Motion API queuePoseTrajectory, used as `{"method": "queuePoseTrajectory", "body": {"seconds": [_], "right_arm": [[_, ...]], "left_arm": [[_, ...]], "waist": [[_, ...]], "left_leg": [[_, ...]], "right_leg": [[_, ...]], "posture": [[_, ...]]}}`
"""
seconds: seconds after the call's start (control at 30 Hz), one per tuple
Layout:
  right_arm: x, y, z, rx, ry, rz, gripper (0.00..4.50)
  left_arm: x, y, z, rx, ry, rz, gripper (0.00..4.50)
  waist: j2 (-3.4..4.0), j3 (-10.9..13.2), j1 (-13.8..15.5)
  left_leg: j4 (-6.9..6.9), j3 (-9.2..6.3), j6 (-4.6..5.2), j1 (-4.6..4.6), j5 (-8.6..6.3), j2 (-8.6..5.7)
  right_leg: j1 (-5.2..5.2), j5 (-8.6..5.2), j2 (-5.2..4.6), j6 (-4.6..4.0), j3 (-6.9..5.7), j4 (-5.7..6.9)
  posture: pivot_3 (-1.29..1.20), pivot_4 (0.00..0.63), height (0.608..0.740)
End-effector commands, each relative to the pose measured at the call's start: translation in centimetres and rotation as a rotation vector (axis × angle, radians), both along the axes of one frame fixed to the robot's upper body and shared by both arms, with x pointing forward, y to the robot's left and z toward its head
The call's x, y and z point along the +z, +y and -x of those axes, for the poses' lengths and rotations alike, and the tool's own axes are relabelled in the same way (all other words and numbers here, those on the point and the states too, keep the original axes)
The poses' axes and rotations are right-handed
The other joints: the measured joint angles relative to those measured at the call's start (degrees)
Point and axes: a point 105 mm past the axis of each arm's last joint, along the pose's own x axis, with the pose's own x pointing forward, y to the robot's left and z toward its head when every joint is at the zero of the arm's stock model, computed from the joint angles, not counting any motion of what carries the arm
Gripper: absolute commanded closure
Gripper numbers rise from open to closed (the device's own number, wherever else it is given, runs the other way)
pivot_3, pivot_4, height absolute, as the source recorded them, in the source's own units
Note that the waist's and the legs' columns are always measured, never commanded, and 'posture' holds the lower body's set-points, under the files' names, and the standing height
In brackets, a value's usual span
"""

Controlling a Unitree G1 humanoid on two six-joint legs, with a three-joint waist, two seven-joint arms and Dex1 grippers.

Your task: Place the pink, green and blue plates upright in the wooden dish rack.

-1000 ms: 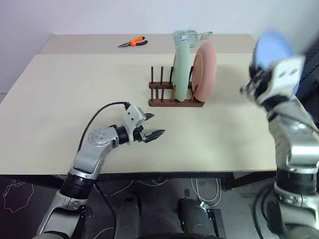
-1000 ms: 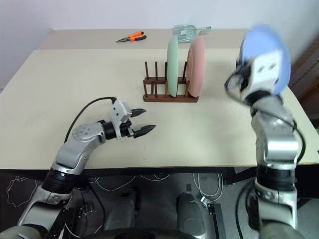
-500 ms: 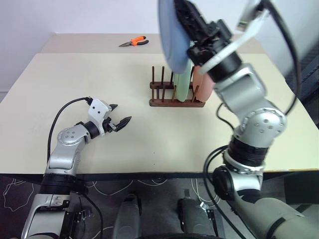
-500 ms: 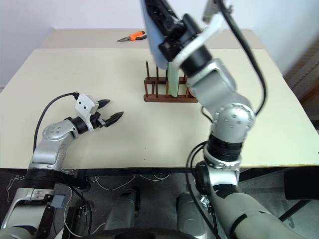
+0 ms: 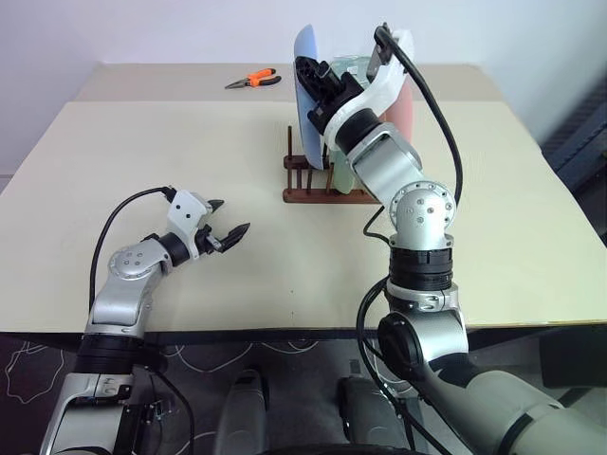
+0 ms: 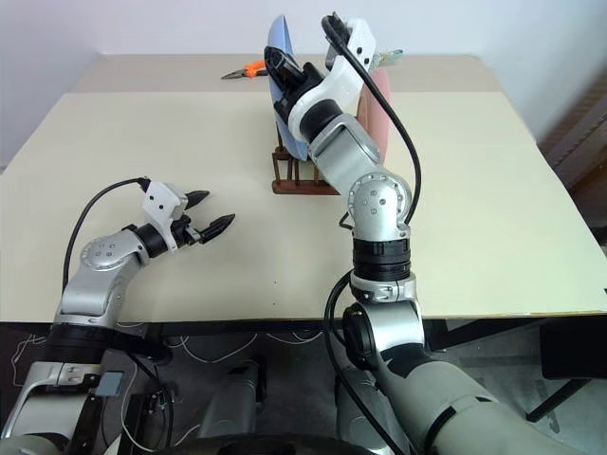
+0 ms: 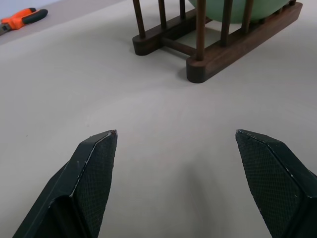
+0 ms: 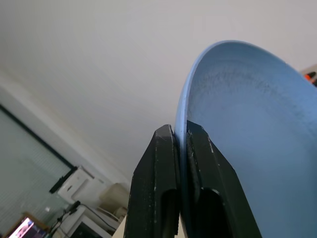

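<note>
Left eye view: the right gripper [image 5: 318, 81] is clamped on the rim of the smooth, round light blue plate [image 5: 305, 104], holding it on edge above the dark wooden dish rack [image 5: 334, 186], whose thin upright pegs rise from two rails on the matte beige table [image 5: 190, 161]. Behind the arm, the mint green plate [image 5: 343, 171] and the salmon pink plate [image 5: 406, 112] stand upright in the rack. Orange-handled pliers [image 5: 252, 80] lie at the far edge. The left gripper [image 5: 232, 220] hangs above the table with its pointed black fingers spread, grasping nothing. Left wrist view: two textured black fingertips [image 7: 96, 158] stand well apart over bare tabletop, the rack's rounded rail ends beyond. Right wrist view: both black fingers [image 8: 161, 163] pinch the blue plate's thin rim.
</note>
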Motion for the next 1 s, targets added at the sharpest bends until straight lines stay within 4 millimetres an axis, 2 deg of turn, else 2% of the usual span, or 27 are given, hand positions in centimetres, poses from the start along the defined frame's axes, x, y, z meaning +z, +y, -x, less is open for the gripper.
{"method": "queuePoseTrajectory", "body": {"seconds": [0.03, 0.17, 0.33, 0.5, 0.6, 0.77, 0.9, 1.0], "right_arm": [[0.8, 0.2, -0.3, -0.002, 0.009, -0.051, 4.48], [2.2, 0.2, 0.1, -0.011, -0.085, -0.010, 4.48], [4.4, 0.3, 1.5, 0.019, -0.163, -0.047, 4.48], [5.0, 0.3, 1.9, 0.025, -0.167, -0.081, 4.48], [4.7, 0.5, 1.8, 0.033, -0.133, -0.103, 4.48], [2.9, 0.8, 0.7, 0.026, -0.006, -0.160, 4.48], [0.8, 0.2, -1.5, -0.046, 0.106, -0.150, 4.48], [0.2, 0.0, -2.6, -0.076, 0.131, -0.134, 4.48]], "left_arm": [[1.1, -0.4, 0.1, -0.017, -0.037, -0.008, 0.56], [1.0, -0.7, 0.0, -0.028, -0.035, -0.010, 0.56], [1.0, -0.9, 0.0, -0.036, -0.032, -0.010, 0.56], [0.9, -1.0, 0.0, -0.039, -0.029, -0.010, 0.56], [0.9, -1.0, 0.0, -0.037, -0.026, -0.010, 0.56], [0.9, -0.9, 0.0, -0.035, -0.025, -0.009, 0.56], [0.8, -0.9, 0.0, -0.034, -0.023, -0.012, 0.56], [0.7, -0.9, 0.0, -0.035, -0.022, -0.012, 0.56]], "waist": [[0.00, 0.0, -0.1], [0.02, 0.0, -0.1], [0.02, 0.0, -0.1], [0.02, 0.0, 0.0], [0.02, 0.0, -0.1], [0.02, 0.0, 0.0], [0.02, 0.0, -0.1], [0.03, 0.0, -0.1]], "left_leg": [[0.00, 0.00, 0.00, 0.00, 0.00, 0.00], [-0.01, 0.01, 0.00, -0.02, 0.00, 0.00], [-0.05, 0.02, 0.00, -0.07, 0.00, 0.01], [-0.04, 0.02, 0.00, -0.08, 0.00, 0.01], [-0.04, 0.02, 0.00, -0.08, 0.00, 0.01], [-0.04, 0.02, 0.00, -0.09, 0.00, 0.01], [-0.04, 0.02, 0.00, -0.08, 0.00, 0.01], [-0.04, 0.02, 0.00, -0.09, 0.00, 0.01]], "right_leg": [[0.00, 0.00, 0.00, 0.00, -0.01, 0.00], [-0.05, 0.00, 0.00, 0.00, 0.00, 0.00], [-0.14, 0.01, 0.00, 0.02, 0.00, 0.03], [-0.14, -0.02, 0.00, -0.03, 0.00, 0.03], [-0.13, -0.06, 0.00, -0.11, 0.00, 0.03], [-0.14, -0.05, 0.00, -0.10, 0.00, 0.03], [-0.14, -0.06, 0.00, -0.12, 0.00, 0.02], [-0.15, -0.06, 0.00, -0.12, 0.00, 0.02]], "posture": [[0.00, 0.150, 0.740], [0.00, 0.150, 0.740], [0.00, 0.150, 0.740], [0.00, 0.150, 0.740], [0.00, 0.150, 0.740], [0.00, 0.150, 0.740], [0.00, 0.150, 0.740], [0.00, 0.150, 0.740]]}}
